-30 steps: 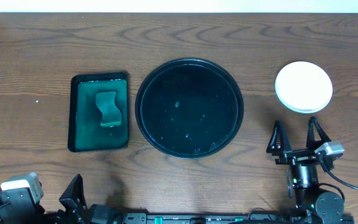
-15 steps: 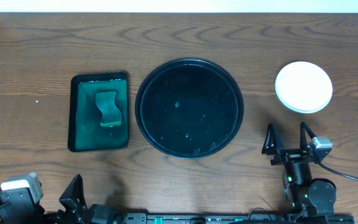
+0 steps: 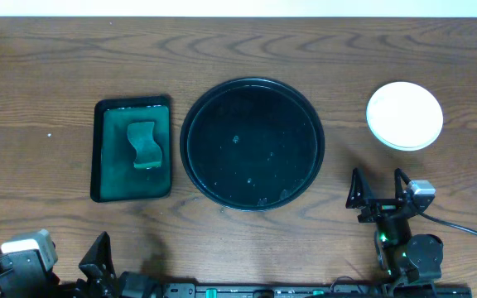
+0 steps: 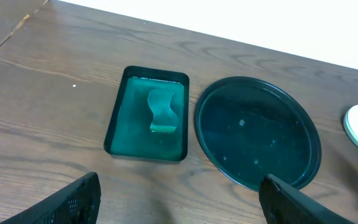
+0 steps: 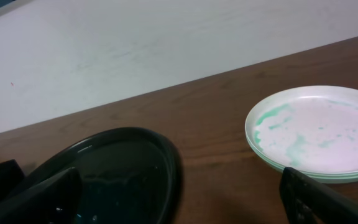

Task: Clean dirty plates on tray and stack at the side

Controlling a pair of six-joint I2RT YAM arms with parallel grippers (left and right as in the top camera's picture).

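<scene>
Sponge [image 3: 142, 144] sits in the green rectangular tray [image 3: 104, 153] at the far left, and the left gripper [image 4: 179, 199] hangs near the table edge with jaws spread wide, holding nothing. Next over, the black tray [image 3: 195, 108] carries no plates, only wet specks. Right of it, the plates [image 3: 404, 115] lie stacked on the bare wood, the top one streaked teal. They look thin, stiff, light and probably slick; the rim is the likeliest place to pinch. Below them, well apart, the right gripper [image 3: 381, 201] is open and empty.
</scene>
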